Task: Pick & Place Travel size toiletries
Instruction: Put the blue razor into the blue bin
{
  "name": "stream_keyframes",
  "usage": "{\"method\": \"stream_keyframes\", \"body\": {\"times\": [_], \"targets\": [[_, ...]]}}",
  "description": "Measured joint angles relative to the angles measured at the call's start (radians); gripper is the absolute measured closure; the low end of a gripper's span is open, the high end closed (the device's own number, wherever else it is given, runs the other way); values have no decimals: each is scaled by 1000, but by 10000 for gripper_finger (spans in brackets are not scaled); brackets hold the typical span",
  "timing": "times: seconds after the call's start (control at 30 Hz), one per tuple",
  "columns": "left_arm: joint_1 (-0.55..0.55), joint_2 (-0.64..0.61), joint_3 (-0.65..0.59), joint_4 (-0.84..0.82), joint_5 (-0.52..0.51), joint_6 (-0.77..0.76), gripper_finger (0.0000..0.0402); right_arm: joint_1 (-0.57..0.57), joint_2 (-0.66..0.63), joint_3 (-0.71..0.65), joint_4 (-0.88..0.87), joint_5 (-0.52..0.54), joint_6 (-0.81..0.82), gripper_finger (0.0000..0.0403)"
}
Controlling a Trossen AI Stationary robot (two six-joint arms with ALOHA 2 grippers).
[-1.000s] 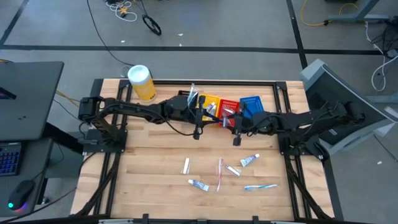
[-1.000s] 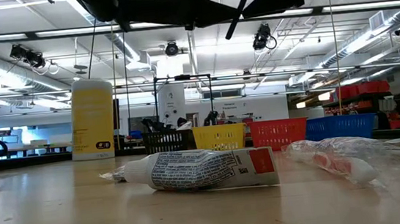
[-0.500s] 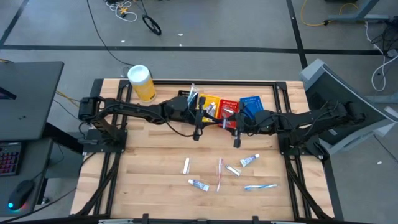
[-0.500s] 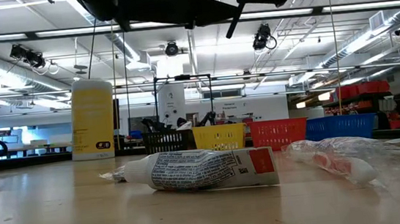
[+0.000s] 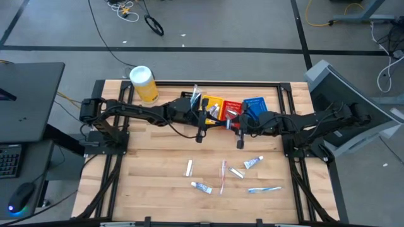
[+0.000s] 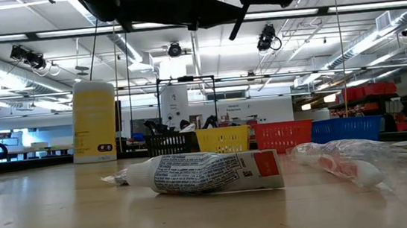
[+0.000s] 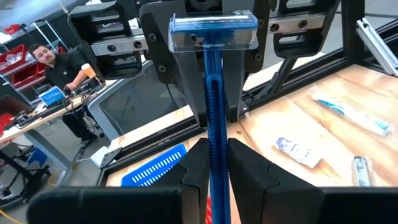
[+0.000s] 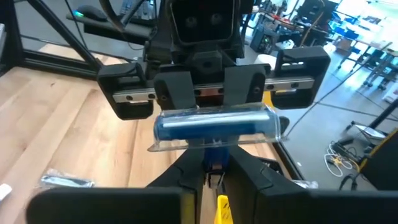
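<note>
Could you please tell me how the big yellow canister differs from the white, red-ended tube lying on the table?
The big yellow canister with a white lid stands upright; the white printed squeeze tube with a red end lies on its side. The canister is far bulkier than the tube and sits farther back. Both rest on the wooden table.

White tube (image 6: 208, 173) lying on table (image 6: 64, 225), baskets (image 6: 225, 139) behind.

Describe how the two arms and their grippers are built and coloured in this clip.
Both arms are dark, jointed links with black cables running along them. The left gripper and the right gripper each have two chunky matte-black fingers on a crossbar. That bar shows a silver rail with bolts, and a boxy black housing sits above it.
</note>
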Motion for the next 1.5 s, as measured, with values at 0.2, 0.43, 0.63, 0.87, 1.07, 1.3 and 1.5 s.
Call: {"method": "stream_keyframes", "body": {"times": [0.2,0.43,0.63,0.87,1.07,1.3,1.5], "targets": [[1,0,0,-2,-3,-8,334,0,0,0,-35,28,10,354],[1,0,0,-10,-80,-47,333,3,1,0,-94,105,41,362],[1,0,0,-35,-206,-99,333,17,-18,0,-241,356,141,364],[1,0,0,-184,-348,-165,334,-16,-40,0,-667,727,591,365],[1,0,0,-300,-359,-178,334,-113,-37,-63,-854,695,922,364],[1,0,0,-321,-359,-173,334,-229,-37,-229,-599,590,882,363],[1,0,0,-325,-359,-171,334,-293,-37,-331,-450,598,845,357]]}}
